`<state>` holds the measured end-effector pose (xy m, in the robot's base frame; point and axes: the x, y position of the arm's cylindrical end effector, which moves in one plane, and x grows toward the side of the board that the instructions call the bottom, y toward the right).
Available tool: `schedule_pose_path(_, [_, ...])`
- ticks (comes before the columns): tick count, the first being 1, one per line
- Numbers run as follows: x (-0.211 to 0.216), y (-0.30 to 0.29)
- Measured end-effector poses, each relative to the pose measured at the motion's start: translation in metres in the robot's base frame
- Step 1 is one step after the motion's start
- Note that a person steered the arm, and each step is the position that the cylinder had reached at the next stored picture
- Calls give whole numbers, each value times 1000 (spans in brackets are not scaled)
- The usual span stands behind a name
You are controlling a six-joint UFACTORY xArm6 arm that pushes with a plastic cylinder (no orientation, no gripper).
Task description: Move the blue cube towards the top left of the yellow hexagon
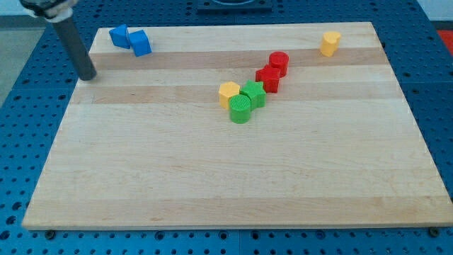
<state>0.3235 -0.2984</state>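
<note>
A pale wooden board (233, 177) lies on a blue perforated bench (435, 85) and fills most of the view. At its top left corner sit two blue blocks touching each other: a blue cube (141, 43) and, just to its left, a second blue block (119, 35) of a less regular shape. My tip (88, 76) stands at the board's left edge, a little below and to the left of these two blocks, apart from them; the rod ends plain, with no fingers to open or close. Near the top right corner a yellow block (330, 43) stands alone; its exact shape is hard to make out. Around the middle of the board, towards the top edge, a cluster runs diagonally: a red cylinder (279, 63), a red block (268, 78) touching it below, a green block (253, 93), a green cylinder (241, 110), and a yellow hexagon (228, 93) just beside the green ones on the left.
</note>
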Motion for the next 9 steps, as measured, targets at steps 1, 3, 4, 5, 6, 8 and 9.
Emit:
schedule_pose_path(1, [-12,-6])
schedule_pose_path(3, [-102,-6])
schedule_pose_path(4, [-125,14])
schedule_pose_path(5, [-125,57])
schedule_pose_path(6, [-113,88])
schedule_pose_path(8, [-65,139])
schedule_pose_path(9, [-41,160])
